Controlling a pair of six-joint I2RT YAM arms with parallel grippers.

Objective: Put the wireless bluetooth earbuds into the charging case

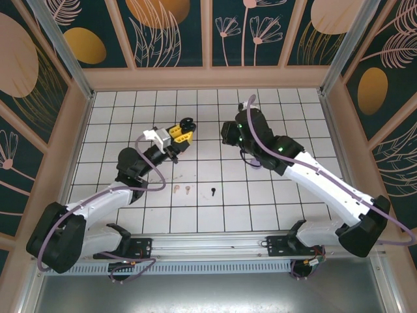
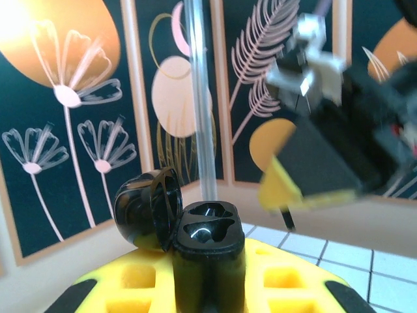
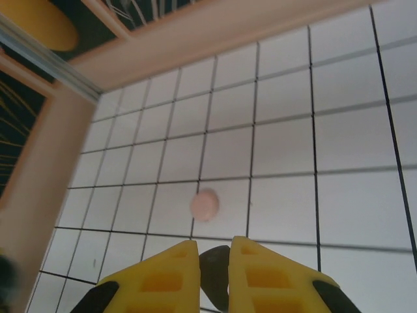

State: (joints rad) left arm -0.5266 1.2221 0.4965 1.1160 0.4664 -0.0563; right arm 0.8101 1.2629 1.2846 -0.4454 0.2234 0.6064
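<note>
My left gripper [image 2: 208, 277] is shut on a black charging case [image 2: 208, 235], held upright between the yellow fingers [image 2: 140, 280]. The case's lid [image 2: 148, 208] hangs open to the left and both sockets look empty. In the top view this gripper [image 1: 178, 135] and the case [image 1: 187, 124] sit left of centre. My right gripper [image 3: 214, 251] is shut on a dark earbud [image 3: 214, 277]. From the left wrist view it [image 2: 296, 189] hovers up and to the right of the case, a thin black stem [image 2: 287, 218] poking down. Two pink earbuds [image 1: 182, 190] and a black earbud [image 1: 213, 192] lie on the tiles.
A round pink case [image 3: 205, 204] lies on the white tiled floor [image 3: 339, 137] ahead of the right gripper. Wooden walls [image 1: 208, 78] enclose the floor at the back and sides. The right arm [image 1: 306, 173] reaches diagonally across the right half.
</note>
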